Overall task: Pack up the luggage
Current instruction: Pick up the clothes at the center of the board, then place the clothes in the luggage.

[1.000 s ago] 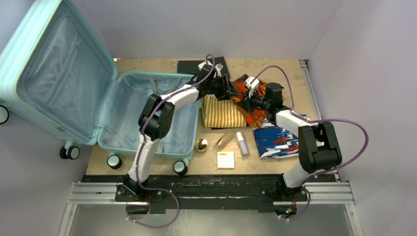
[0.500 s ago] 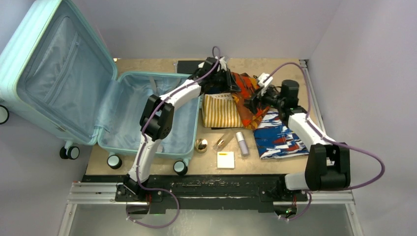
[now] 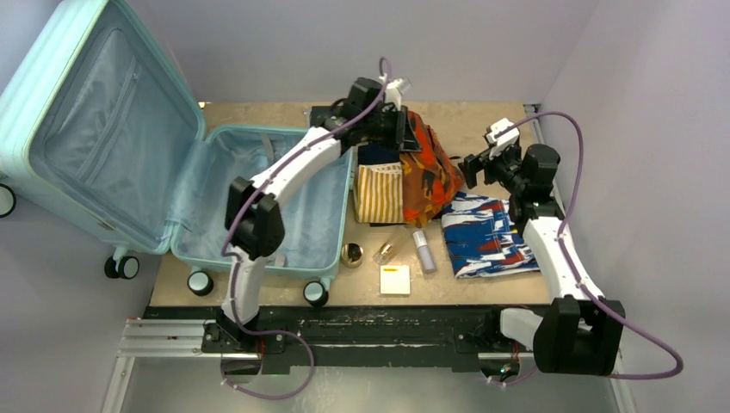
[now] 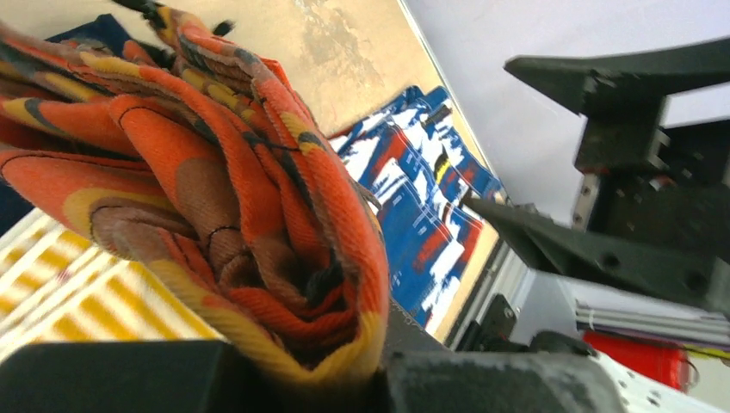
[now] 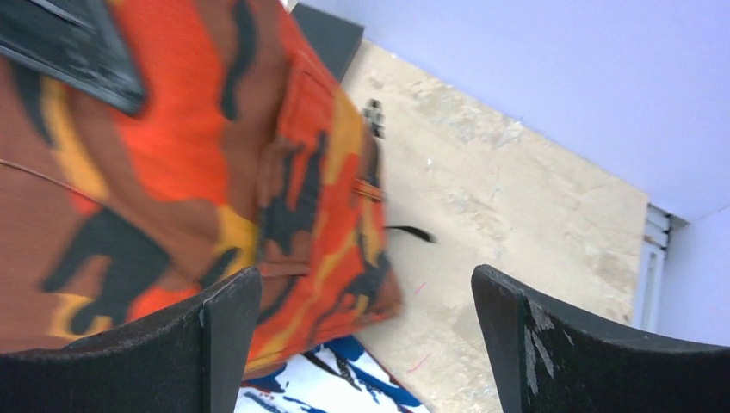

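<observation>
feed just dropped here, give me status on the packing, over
Left claw shut on orange cloth, cloth hanging from it. Right claw open, holding nothing. Luggage open, lid up, orange cloth not yet in. Striped cloth lies between them.

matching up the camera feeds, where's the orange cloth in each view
Top view: the orange cloth is at the back middle of the table, just right of the yellow striped cloth.
Left wrist view: bunched up close, filling the left and centre.
Right wrist view: large and blurred, upper left.
Shared landmark: the blue, white and red cloth shows beside it in all three.
</observation>
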Robot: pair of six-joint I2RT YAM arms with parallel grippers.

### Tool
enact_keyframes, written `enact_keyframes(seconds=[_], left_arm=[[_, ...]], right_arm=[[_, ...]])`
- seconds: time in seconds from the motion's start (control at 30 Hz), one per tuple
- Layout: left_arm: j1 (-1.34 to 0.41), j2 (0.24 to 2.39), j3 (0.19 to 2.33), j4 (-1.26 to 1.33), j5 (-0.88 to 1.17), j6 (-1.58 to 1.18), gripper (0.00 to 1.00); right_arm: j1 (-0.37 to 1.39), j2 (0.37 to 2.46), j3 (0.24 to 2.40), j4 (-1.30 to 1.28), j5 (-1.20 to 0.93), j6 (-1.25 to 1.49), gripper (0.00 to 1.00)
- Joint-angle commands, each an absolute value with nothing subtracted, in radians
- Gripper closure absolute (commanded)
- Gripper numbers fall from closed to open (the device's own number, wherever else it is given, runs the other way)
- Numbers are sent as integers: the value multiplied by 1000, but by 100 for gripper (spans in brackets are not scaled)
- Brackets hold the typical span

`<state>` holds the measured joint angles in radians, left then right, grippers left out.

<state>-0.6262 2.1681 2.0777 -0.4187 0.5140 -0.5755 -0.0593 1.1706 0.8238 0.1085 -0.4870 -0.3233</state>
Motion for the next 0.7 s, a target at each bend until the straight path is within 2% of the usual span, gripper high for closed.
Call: enact_keyframes(seconds=[0.0, 0.13, 0.23, 0.37, 0.53, 0.6, 0.67], left_arm=[[-504, 1927, 2017, -421, 609, -535, 100], [-373, 1926, 1975, -617, 742, -467, 100], [-276, 1998, 2016, -866, 813, -307, 100], [-172, 2069, 2049, -1106, 796, -139, 100], [-79, 2105, 2080, -1243, 743, -37, 100], [-47, 2113, 2085, -1266, 744, -22, 92], [-21, 2123, 2091, -1277, 737, -12, 89]], right_arm=[[-59, 1113, 812, 146, -414, -295, 5], [-59, 1089, 815, 142, -412, -289, 5], [-59, 1070, 815, 140, -404, -293, 5], [-58, 1050, 808, 142, -396, -296, 5], [-58, 1048, 799, 149, -393, -298, 5], [-58, 1048, 797, 152, -391, -303, 5], [-59, 1048, 798, 154, -391, -304, 5]])
